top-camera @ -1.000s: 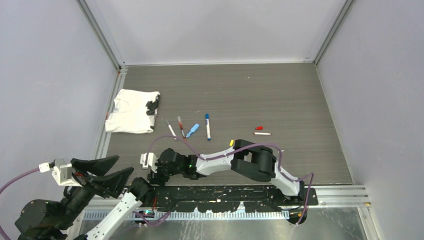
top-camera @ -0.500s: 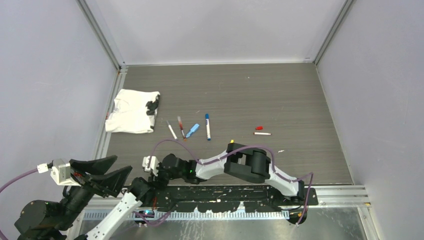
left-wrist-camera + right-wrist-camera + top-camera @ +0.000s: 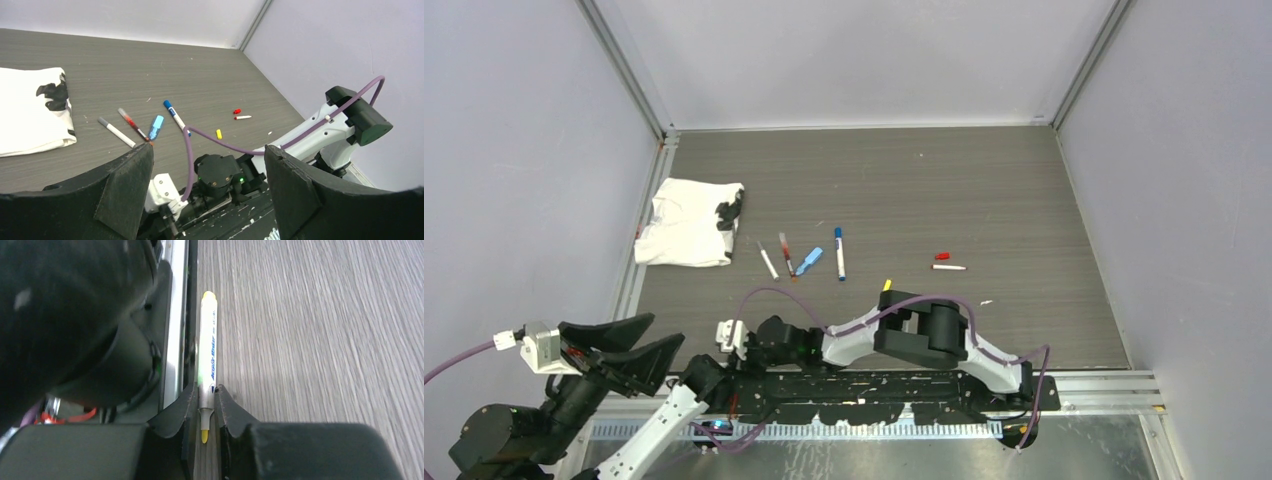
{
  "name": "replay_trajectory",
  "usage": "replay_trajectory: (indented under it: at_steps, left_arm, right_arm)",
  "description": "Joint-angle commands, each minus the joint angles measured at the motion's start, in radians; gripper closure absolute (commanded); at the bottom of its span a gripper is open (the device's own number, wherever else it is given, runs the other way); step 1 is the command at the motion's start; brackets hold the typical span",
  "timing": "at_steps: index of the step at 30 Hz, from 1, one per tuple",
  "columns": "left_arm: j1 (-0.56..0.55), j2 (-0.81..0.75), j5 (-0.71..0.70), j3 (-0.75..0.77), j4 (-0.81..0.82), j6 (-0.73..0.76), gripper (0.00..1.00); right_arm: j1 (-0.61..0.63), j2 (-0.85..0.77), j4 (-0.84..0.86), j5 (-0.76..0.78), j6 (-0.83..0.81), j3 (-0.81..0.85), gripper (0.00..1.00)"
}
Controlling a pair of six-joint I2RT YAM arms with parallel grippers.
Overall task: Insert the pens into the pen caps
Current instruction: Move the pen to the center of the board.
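My table [image 3: 944, 180] is grey wood grain, with a white cloth [image 3: 686, 225] blotched black at its far left. My right arm [image 3: 854, 340] folds low along the near edge, reaching left, and from above it hides what its claw has. Only the right wrist view tells: my right claw [image 3: 204, 395] is clamped on a yellow pen [image 3: 207, 340], gripped near its bare tip. The barrel runs along the table's near edge, right beside the metal rail [image 3: 175, 315]. My left claw [image 3: 207, 150] hangs off the near left corner, fingers spread wide with nothing between them; its view looks over my right wrist.

Mid-table lie a blue pen [image 3: 839, 253], a red pen [image 3: 785, 254] and a grey pen [image 3: 767, 260], with a light-blue piece [image 3: 809, 260] between blue and red. Well apart to the right, a short pen [image 3: 948, 267] lies just beside a red cap [image 3: 942, 256]. A yellow cap [image 3: 886, 285] sits just beyond my right elbow.
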Motion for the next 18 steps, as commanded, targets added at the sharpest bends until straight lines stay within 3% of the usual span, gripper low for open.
replay_trajectory:
  at_steps: [1, 8, 14, 15, 18]
  left_arm:
    - [-0.004, -0.019, 0.007, -0.02, 0.004, -0.016, 0.18]
    - [-0.004, -0.032, 0.064, -0.123, 0.036, -0.053, 0.18]
    - [-0.004, -0.04, 0.082, -0.209, 0.099, -0.093, 0.19]
    - [-0.004, -0.042, 0.086, -0.224, 0.115, -0.099, 0.19]
    - [-0.004, -0.041, 0.113, -0.275, 0.163, -0.114, 0.19]
  right_arm:
    - [-0.046, -0.121, -0.1, -0.02, -0.084, -0.144, 0.99]
    - [-0.159, -0.365, -0.344, -0.14, -0.185, -0.349, 0.99]
    - [-0.299, -0.54, -0.864, -0.183, -0.44, -0.371, 0.98]
    - [-0.316, -0.56, -0.936, -0.177, -0.477, -0.367, 0.94]
    - [-0.399, -0.621, -1.109, -0.201, -0.586, -0.354, 0.66]
